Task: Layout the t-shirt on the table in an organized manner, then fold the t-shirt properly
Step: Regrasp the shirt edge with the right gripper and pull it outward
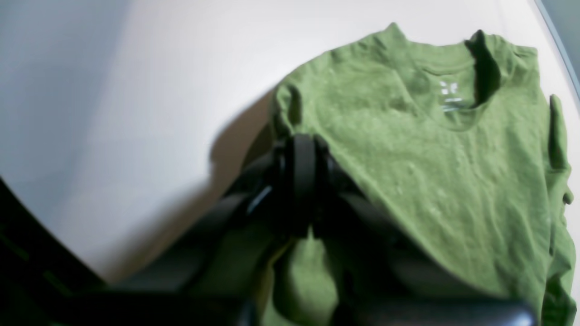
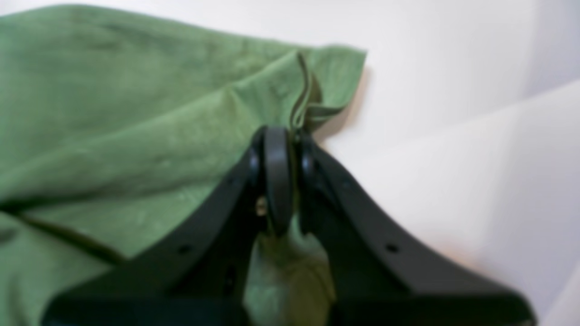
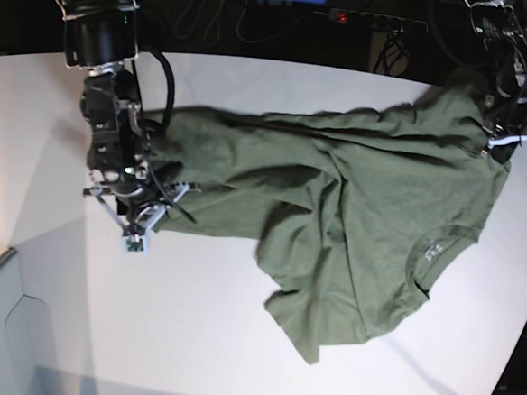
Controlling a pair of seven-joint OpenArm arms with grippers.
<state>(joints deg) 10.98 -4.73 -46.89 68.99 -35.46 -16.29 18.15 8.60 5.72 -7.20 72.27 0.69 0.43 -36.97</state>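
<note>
Both tools are closed on the t-shirt (image 3: 337,185): right tool (image 3: 134,234) at 9 o'clock, left tool (image 3: 502,146) at 2 o'clock on the bench (image 3: 217,339).

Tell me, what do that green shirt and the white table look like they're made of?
The t-shirt looks like soft matte knit, probably cotton: it wrinkles and bunches where the right gripper and left gripper pinch it. The table looks like a smooth, hard white board, perhaps laminate, with a faint sheen.
</note>
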